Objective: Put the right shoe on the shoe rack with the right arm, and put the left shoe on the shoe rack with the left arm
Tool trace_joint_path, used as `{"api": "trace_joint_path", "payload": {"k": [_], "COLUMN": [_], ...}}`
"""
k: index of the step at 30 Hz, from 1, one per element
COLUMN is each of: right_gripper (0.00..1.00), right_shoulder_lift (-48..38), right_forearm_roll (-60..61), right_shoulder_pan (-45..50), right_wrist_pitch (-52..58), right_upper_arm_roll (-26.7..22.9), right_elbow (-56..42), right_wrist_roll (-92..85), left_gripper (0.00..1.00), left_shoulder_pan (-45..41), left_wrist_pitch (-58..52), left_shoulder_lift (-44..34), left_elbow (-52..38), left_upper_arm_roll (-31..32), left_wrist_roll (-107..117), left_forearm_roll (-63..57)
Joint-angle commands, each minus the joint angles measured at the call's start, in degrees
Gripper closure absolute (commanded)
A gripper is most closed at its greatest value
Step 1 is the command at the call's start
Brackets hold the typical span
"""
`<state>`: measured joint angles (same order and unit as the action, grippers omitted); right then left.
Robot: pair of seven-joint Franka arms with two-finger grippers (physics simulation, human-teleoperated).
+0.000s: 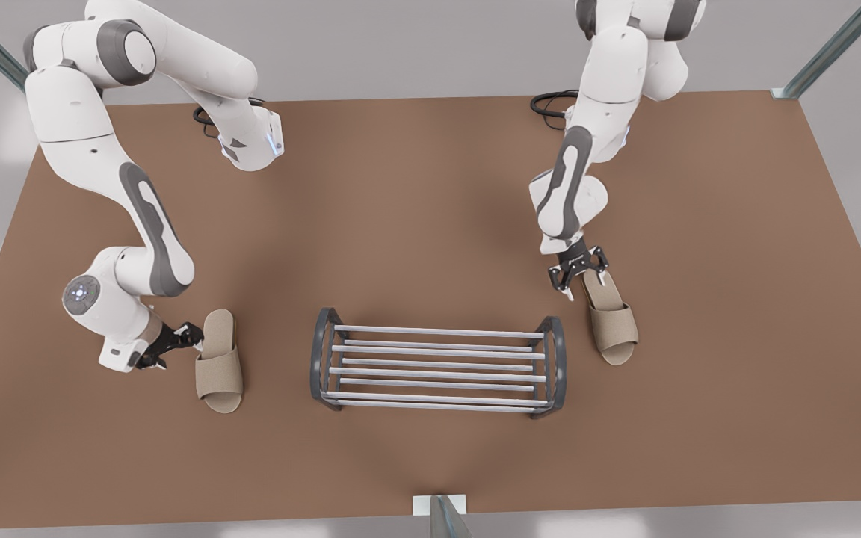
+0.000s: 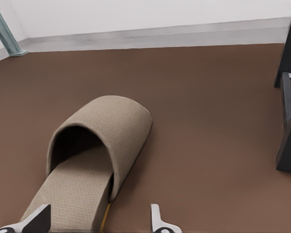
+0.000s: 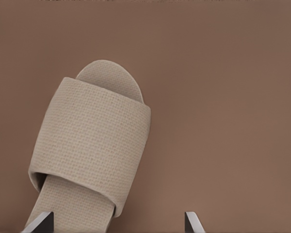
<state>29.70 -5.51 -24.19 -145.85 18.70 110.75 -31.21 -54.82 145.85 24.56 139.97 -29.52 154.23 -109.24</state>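
Observation:
Two beige open-toe slippers lie flat on the brown table, one on each side of the shoe rack (image 1: 436, 350), a low rack with dark arched ends and silver rods. The left shoe (image 1: 219, 370) (image 2: 106, 131) is on the front view's right. My left gripper (image 1: 174, 347) (image 2: 97, 223) is low and level at its heel, open, and the heel end reaches in between the fingertips. The right shoe (image 1: 613, 325) (image 3: 92, 145) is on the front view's left. My right gripper (image 1: 580, 275) (image 3: 116, 224) hangs open just above its heel, pointing down. One dark rack end (image 2: 288, 121) stands beside the left shoe.
Black cables (image 1: 550, 104) lie at the arm bases along the table's back edge. Metal frame posts (image 1: 834, 45) rise at the back corners and another post (image 1: 442, 515) at the middle of the front edge. Bare brown table surrounds the rack.

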Motion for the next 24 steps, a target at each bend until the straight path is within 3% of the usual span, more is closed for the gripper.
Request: {"api": "trace_joint_path", "payload": {"k": [1, 13, 24], "right_gripper": [0.00, 0.00, 0.00], "right_shoulder_lift": [0.0, 2.5, 4.3], "right_forearm_roll": [0.1, 0.0, 0.1], "right_shoulder_pan": [0.0, -1.0, -0.8], "right_wrist_pitch": [-3.8, -7.0, -8.8], "right_upper_arm_roll": [0.0, -0.2, -0.2], "right_elbow": [0.2, 0.2, 1.3], "right_wrist_roll": [-12.6, -12.8, -12.7], "left_gripper": [0.00, 0.00, 0.00], "left_shoulder_pan": [1.4, 3.8, 3.6], "left_wrist_pitch": [3.3, 2.5, 2.4], "left_shoulder_lift": [0.6, 3.0, 2.7], "left_elbow": [-0.7, -4.2, -8.6], "left_upper_arm_roll": [-0.1, -0.2, -2.6], "left_wrist_roll": [54.0, 47.9, 42.6], "left_forearm_roll": [-3.7, -16.0, -16.3]}}
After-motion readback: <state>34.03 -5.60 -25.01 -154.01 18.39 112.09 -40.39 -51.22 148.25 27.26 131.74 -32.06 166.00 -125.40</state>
